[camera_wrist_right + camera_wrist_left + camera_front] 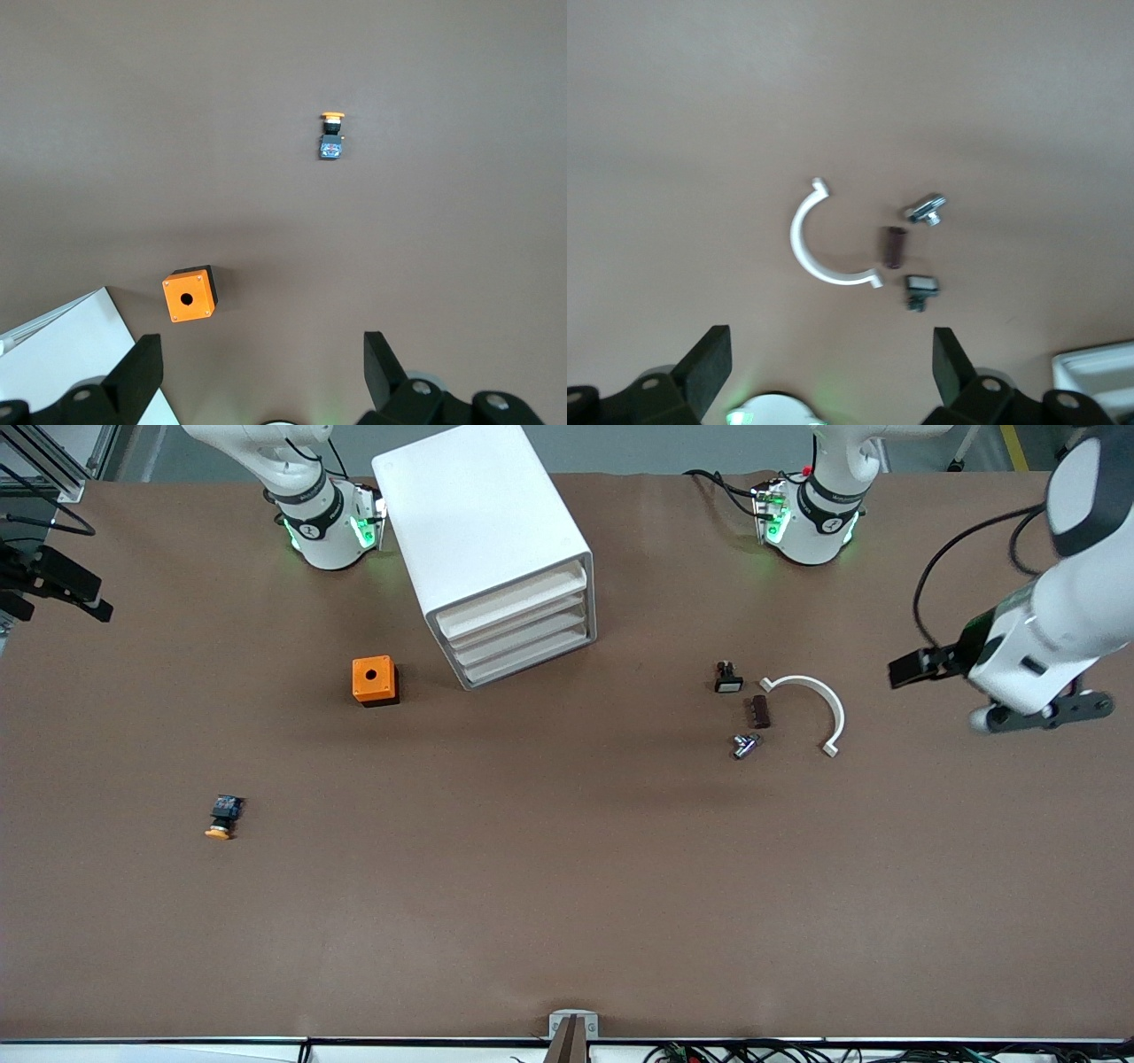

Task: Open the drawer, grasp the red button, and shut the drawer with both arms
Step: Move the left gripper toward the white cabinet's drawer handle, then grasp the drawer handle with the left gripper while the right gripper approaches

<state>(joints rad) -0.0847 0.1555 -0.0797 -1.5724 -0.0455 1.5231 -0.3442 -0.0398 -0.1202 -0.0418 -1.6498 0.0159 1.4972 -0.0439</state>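
Left arm [1054, 629]: mine, reaching in over the surface [567, 868] at its own end.
Left jaws: released and spread wide, nothing between them, hanging over bare surface beside a cluster of small parts.
Right jaws: also released and wide, holding nothing, over the surface near the orange box [188, 296] and a corner of the drawer unit [62, 359]. I see them in the right wrist view and the front view.
Drawer unit [492, 540]: white, upright between my two bases, with all three drawer fronts flush and shut, turned at a slant toward the front camera.
Button (red cap): I cannot see it in any view.
Orange box [374, 680]: on the surface beside the drawer unit, toward the right arm's end, with its round hole facing up.
Orange-capped button [221, 817]: lying on its side, nearer to the front camera than the orange box and well apart from it.
White half ring [811, 708]: flat on the surface, toward the left arm's end.
Brown cylinder [759, 711]: just beside the half ring.
Black piece with a white face [728, 679]: near the cylinder, farther from the front camera.
Metal piece [746, 746]: near the cylinder, nearer to that camera.
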